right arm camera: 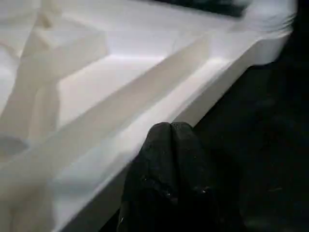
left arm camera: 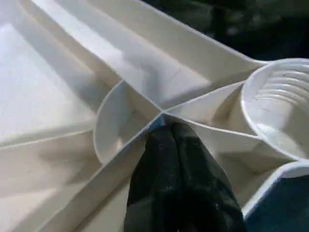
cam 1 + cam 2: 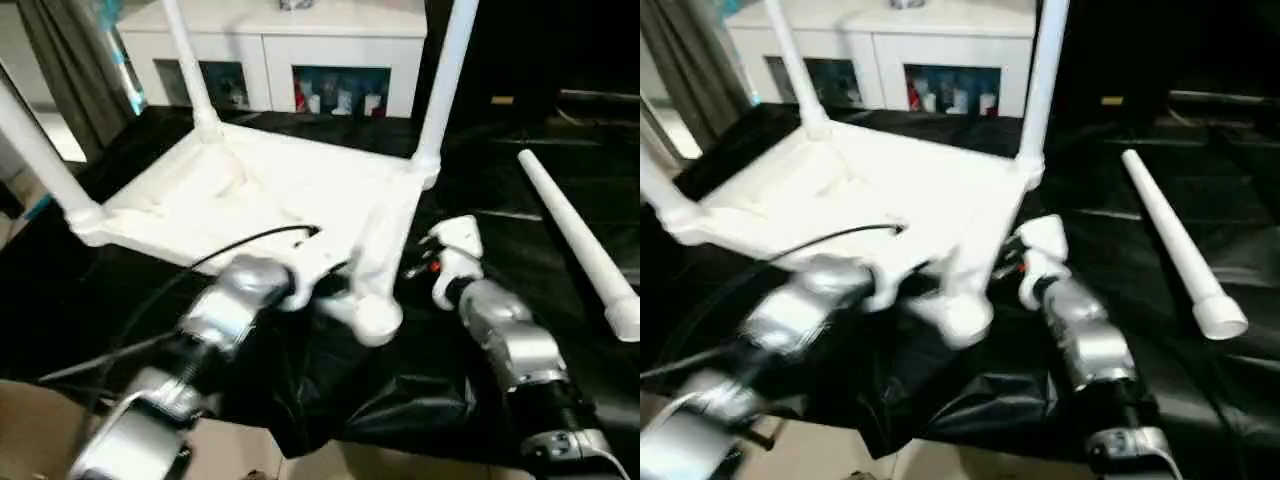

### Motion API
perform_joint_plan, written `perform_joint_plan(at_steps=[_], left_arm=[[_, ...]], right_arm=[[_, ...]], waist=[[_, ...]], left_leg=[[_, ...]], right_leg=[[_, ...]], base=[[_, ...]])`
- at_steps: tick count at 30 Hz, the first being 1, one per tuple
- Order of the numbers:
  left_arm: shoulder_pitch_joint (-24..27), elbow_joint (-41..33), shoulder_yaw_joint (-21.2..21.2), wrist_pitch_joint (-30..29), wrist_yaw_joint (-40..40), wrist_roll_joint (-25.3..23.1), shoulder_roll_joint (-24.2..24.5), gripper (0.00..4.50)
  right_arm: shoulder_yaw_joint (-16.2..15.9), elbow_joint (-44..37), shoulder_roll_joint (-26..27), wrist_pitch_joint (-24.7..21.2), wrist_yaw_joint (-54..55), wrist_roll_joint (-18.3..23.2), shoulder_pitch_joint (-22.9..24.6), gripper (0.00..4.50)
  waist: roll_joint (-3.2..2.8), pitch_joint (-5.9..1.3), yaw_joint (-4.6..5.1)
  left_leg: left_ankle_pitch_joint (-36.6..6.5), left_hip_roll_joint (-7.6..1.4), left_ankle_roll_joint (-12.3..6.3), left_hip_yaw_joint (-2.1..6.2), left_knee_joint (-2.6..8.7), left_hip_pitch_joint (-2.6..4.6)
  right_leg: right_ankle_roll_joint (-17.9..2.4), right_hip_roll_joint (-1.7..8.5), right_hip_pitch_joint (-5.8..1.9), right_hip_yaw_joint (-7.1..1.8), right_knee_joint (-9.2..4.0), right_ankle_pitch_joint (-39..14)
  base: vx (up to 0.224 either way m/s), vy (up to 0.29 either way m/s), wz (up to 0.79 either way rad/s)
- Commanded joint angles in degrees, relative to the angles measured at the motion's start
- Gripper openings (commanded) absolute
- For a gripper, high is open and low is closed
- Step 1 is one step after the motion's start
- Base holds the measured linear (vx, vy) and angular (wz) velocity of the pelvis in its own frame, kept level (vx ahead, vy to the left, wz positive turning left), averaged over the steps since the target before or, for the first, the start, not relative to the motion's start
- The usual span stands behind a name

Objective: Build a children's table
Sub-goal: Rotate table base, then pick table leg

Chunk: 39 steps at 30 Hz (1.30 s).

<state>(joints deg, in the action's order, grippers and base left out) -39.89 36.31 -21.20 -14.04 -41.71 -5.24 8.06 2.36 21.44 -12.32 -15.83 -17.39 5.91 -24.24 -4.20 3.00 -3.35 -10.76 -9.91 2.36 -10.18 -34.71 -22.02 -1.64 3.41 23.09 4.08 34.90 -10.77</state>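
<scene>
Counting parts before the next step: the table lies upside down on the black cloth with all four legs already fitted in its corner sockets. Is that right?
Not quite. The children's table does lie upside down on the black cloth, but only three legs stand in sockets. The near corner socket is empty, as the left wrist view shows, and the fourth leg lies loose on the cloth to the right, seen in the left eye view.

The surface (image 3: pixel 560 225) is covered with a black, slightly shiny sheet (image 3: pixel 400 385) that lies in folds near the front edge. On it rests the children's table (image 3: pixel 250 190), turned upside down, with three legs standing up. To the right of it, well apart, one loose white leg (image 3: pixel 1175 240) lies flat on the sheet, its wider end toward the front.
</scene>
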Motion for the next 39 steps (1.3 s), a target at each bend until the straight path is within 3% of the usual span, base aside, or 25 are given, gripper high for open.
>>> perform_joint_plan(at_steps=[1,4,5,6,8,10,12,13,14,15,16,18,19,23,26,27,28,33,36,37,39], left_arm=[[-2.8,7.9,1.5,5.8,7.7,-1.7,-1.7,0.08],[-4.2,11.5,3.2,9.4,10.5,-1.1,-3.2,0.08],[-4.3,11.6,3.9,10.1,10.9,-0.6,-3.6,0.08],[-4.2,10.8,4.8,10.3,10.7,0.3,-3.9,0.08],[-3.7,9.3,6.2,10.8,9.7,1.8,-4.2,0.08],[-1.6,3.6,7.8,9.8,6.3,4.8,-3.9,0.08],[0.0,-0.4,8.7,8.7,5.3,6.4,-3.5,0.08],[2.2,-5.2,9.4,7.0,5.6,7.6,-3.0,0.02],[3.7,-8.4,9.6,5.8,5.9,8.0,-2.3,0.00],[4.8,-10.7,9.7,5.0,6.1,8.1,-1.9,0.00],[6.1,-13.6,10.0,3.1,5.9,8.6,-1.4,0.21],[9.6,-21.1,10.4,-2.6,4.5,9.7,0.6,0.34],[10.6,-23.3,10.4,-4.2,4.1,9.9,1.3,0.42],[13.7,-30.0,12.5,-9.1,5.9,10.6,3.0,0.81],[14.9,-32.1,13.5,-10.3,6.8,11.2,3.7,1.16],[15.3,-32.8,13.4,-10.9,6.7,11.3,4.1,1.16],[16.1,-34.3,13.4,-12.3,6.2,11.4,5.2,1.24],[17.3,-38.6,13.8,-16.1,5.2,12.4,6.9,1.67],[18.0,-40.6,13.6,-17.6,4.1,13.0,7.8,1.89],[19.0,-42.8,13.3,-19.2,2.8,13.7,9.0,2.06],[19.8,-44.5,12.8,-20.5,2.1,14.3,10.0,2.09]], right_arm=[[2.3,-4.3,-1.0,-1.4,1.7,-0.1,0.3,0.02],[3.1,-7.4,-1.9,-2.7,2.4,0.1,0.7,0.02],[3.3,-8.2,-2.2,-3.2,2.5,0.1,0.8,0.02],[3.4,-9.3,-2.7,-4.2,2.7,-0.1,1.0,0.02],[3.4,-10.9,-3.7,-6.0,3.7,-1.1,1.2,0.02],[2.7,-13.0,-6.2,-10.0,3.6,-2.9,1.3,0.02],[3.3,-14.1,-7.3,-12.3,1.5,-1.0,1.3,0.02],[5.5,-14.8,-7.8,-14.3,0.4,1.9,1.1,0.18],[6.1,-14.3,-8.6,-14.9,1.1,1.5,0.6,0.28],[6.4,-13.8,-9.3,-15.3,1.8,0.9,0.1,0.38],[6.6,-13.1,-10.1,-16.2,2.0,0.6,-0.6,0.40],[7.4,-9.8,-12.4,-18.8,2.8,-0.4,-3.3,0.48],[7.5,-8.7,-13.2,-19.5,2.9,-0.7,-4.2,0.68],[7.1,-0.4,-16.9,-19.4,3.8,-3.4,-9.0,0.92],[6.5,5.3,-19.1,-18.7,3.4,-4.2,-12.0,1.26],[6.4,7.5,-19.7,-18.1,3.4,-4.5,-13.0,1.26],[5.7,13.5,-21.4,-16.3,3.1,-5.3,-15.9,1.29],[5.8,22.1,-23.1,-14.3,2.6,-6.3,-20.1,1.74],[5.4,26.3,-24.3,-13.0,2.4,-7.2,-21.9,2.02],[5.4,31.1,-25.7,-11.2,1.9,-7.5,-23.9,2.13],[5.5,35.6,-26.7,-9.3,1.4,-7.4,-25.7,2.17]], waist=[[0.30,-4.45,-0.07],[0.52,-4.26,0.03],[0.33,-4.33,0.08],[0.60,-4.29,0.29],[0.57,-4.27,0.37],[0.90,-4.34,0.33],[0.69,-4.40,0.24],[0.80,-4.36,0.22],[1.23,-4.34,0.32],[1.03,-4.31,0.33],[1.23,-4.26,0.45],[1.30,-4.14,0.49],[1.05,-4.14,0.58],[1.14,-3.95,0.81],[1.13,-4.03,0.69],[1.63,-4.02,0.75],[1.42,-4.17,0.60],[1.43,-4.16,0.71],[1.45,-4.00,0.65],[0.67,-4.08,0.60],[0.92,-4.00,0.61]], left_leg=[[-6.6,-2.30,-4.43,1.32,3.09,0.81],[-6.4,-1.94,-5.08,1.34,3.13,0.25],[-6.3,-1.96,-5.04,1.29,3.07,0.36],[-6.3,-1.92,-5.25,1.26,3.05,0.25],[-5.9,-1.91,-5.43,1.25,3.05,0.29],[-5.4,-2.28,-5.74,1.24,3.07,0.40],[-5.2,-2.47,-6.15,1.34,3.07,0.34],[-5.3,-2.47,-6.98,1.24,2.95,0.27],[-5.2,-2.69,-6.89,1.21,3.01,0.26],[-4.8,-2.52,-7.06,1.12,2.93,0.27],[-5.0,-2.46,-6.99,1.01,2.96,0.37],[-5.1,-2.45,-6.60,1.06,3.05,0.31],[-4.9,-2.52,-5.91,1.01,2.99,0.60],[-6.4,-2.17,-4.83,0.84,2.82,0.65],[-5.8,-2.09,-5.06,0.86,2.69,0.50],[-5.6,-2.03,-5.27,0.76,2.69,0.37],[-5.5,-2.18,-5.15,0.91,2.67,0.49],[-4.5,-2.05,-6.22,0.76,2.44,0.26],[-5.4,-2.06,-6.33,0.65,2.36,0.32],[-5.6,-2.06,-6.16,0.76,2.29,0.41],[-6.7,-2.03,-5.96,0.75,2.33,0.39]], right_leg=[[-10.8,4.49,-4.05,-2.73,-4.51,-5.9],[-9.3,4.47,-4.30,-2.48,-4.92,-9.4],[-9.0,4.46,-4.21,-2.49,-5.01,-10.2],[-8.7,4.48,-4.20,-2.48,-5.13,-11.3],[-8.5,4.46,-4.02,-2.41,-5.26,-13.0],[-9.4,4.47,-3.70,-2.51,-5.10,-12.6],[-10.4,4.68,-3.99,-2.55,-4.65,-11.2],[-10.5,4.67,-3.79,-2.58,-4.70,-11.0],[-10.7,4.70,-3.85,-2.60,-4.50,-10.7],[-10.3,4.50,-3.58,-2.54,-4.66,-11.3],[-10.0,4.29,-3.35,-2.51,-4.84,-12.2],[-9.8,4.38,-3.46,-2.48,-4.78,-13.1],[-10.0,4.37,-3.21,-2.52,-4.82,-13.9],[-9.2,4.23,-3.18,-2.44,-5.07,-16.6],[-9.3,4.18,-3.22,-2.38,-5.00,-15.6],[-9.2,4.07,-3.28,-2.41,-5.02,-15.2],[-9.7,4.22,-3.26,-2.36,-4.66,-14.7],[-11.4,4.01,-3.31,-2.23,-4.31,-11.6],[-11.9,4.06,-3.26,-2.22,-4.53,-12.4],[-12.0,4.02,-3.21,-2.16,-4.39,-12.3],[-12.2,4.01,-3.25,-2.05,-4.45,-13.1]], base=[[0.000,0.000,0.00],[0.000,0.000,0.00],[0.000,0.000,0.00],[0.000,0.000,0.00],[0.000,0.000,0.00],[0.000,0.000,0.00],[0.000,0.000,0.00],[0.000,0.000,0.00],[0.000,0.000,0.00],[0.000,0.000,0.00],[0.000,0.000,0.00],[0.000,0.000,0.00],[0.000,0.000,0.00],[0.000,0.000,0.00],[0.000,0.000,0.00],[0.000,0.000,0.00],[0.000,0.000,0.00],[0.000,0.000,0.00],[0.000,0.000,0.00],[0.000,0.000,0.00],[0.000,0.000,0.00]])
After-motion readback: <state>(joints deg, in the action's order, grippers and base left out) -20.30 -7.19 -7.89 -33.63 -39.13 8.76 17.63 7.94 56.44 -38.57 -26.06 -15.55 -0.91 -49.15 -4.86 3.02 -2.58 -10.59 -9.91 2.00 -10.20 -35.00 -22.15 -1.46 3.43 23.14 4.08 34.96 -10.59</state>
